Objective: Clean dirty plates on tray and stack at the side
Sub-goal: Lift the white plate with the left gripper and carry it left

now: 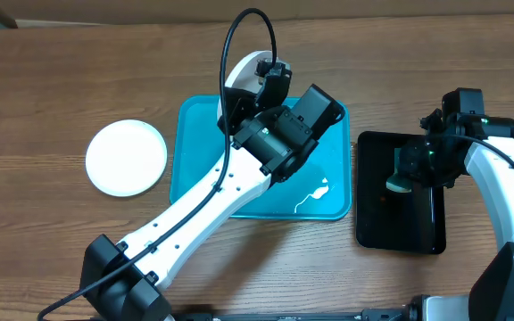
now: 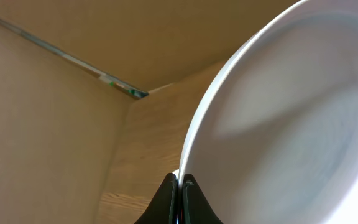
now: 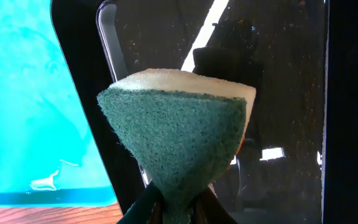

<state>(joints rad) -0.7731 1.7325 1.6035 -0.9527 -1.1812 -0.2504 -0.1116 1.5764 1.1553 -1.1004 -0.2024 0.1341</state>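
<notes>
Left pincer: my left pincer [image 2: 179,193] is closed right down on the rim of a white plate, the held plate [image 2: 278,124], its two tips nipping the thin edge.
Held plate: lifted and tilted over the far end of the tray [image 1: 194,152]. The face my wrist camera shows looks clean, with no sauce that I can make out.
Right pincer: my right pincer [image 3: 176,208] is nearly closed and squeezes the lower end of a sponge [image 3: 179,124], green scouring side toward the camera, hanging above the black tray [image 1: 400,223].
Other plate: a second white plate, the set-down plate [image 1: 126,158], lies flat on the counter [image 1: 61,71] just to the left of the tray. I cannot see a third plate; my arm hides part of the tray.
Tray surface: a wet streak [image 1: 315,192] lies near its right front corner.
Handling: I judge the plate stiff, smooth, breakable and possibly wet, so it could slip or swing in an edge grip.
Where to hold: the rim is the only part my tips can close on; I would keep them deep over the lip and carry it low.
Stage: I judge this plate ready to go onto the one at the side.
</notes>
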